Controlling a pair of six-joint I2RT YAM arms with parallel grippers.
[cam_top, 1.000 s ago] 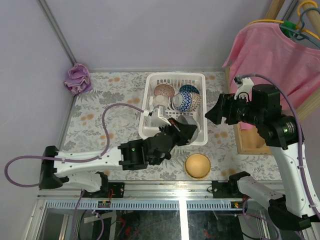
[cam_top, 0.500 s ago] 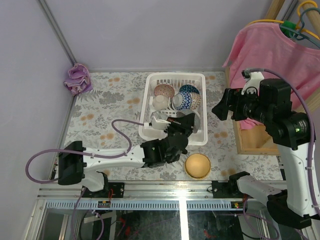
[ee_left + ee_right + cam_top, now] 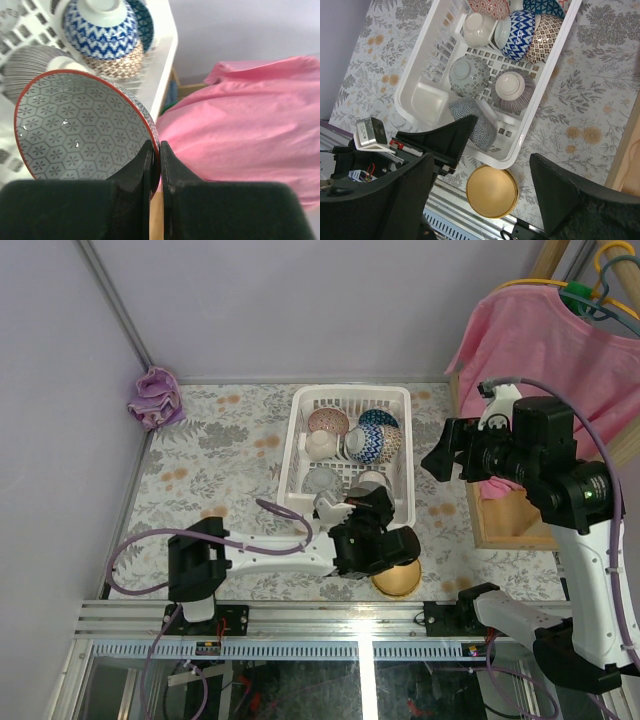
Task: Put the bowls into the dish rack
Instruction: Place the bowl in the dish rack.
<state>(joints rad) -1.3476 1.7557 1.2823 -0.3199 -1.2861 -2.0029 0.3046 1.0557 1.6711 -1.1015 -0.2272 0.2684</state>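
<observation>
left tool clenched on the thin red rim of a glossy ceramic bowl that is grey inside, stamped with hexagon flowers and tilted on edge. the white gridded plastic dish rack sits just beyond its tips. right tool spread wide, grasping nothing. its camera shows what the left one cannot — below it, the rack's slotted floor and a smooth round tan-yellow bowl on the floral counter beside the rack.
</observation>
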